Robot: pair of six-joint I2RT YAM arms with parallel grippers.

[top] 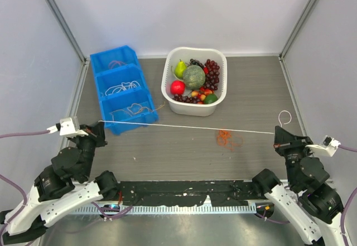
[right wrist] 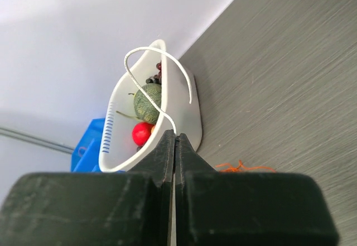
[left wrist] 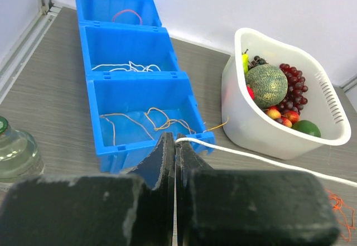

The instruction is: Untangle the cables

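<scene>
White cable (top: pixel 189 127) pulled in a straight line over the table's near half, left edge to right edge. Left gripper (top: pixel 99 125) clamped shut on its left end, right gripper (top: pixel 276 133) clamped shut near its right end, a short loop curling free beyond. Orange-red cable (top: pixel 225 138) bunched on the table just nearer than the line, right of centre. Toward the far left corner, a blue bin (top: pixel 131 125): white cords (top: pixel 122 87) in the middle compartment, yellow-orange cords (top: pixel 131 111) in the nearest.

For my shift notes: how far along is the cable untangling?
Done: cords lie sorted by colour in the blue bin. In hand: left tool and right tool shut on a white cable stretched straight between them. Left: the orange-red tangle, bunched outside the bin.
</scene>
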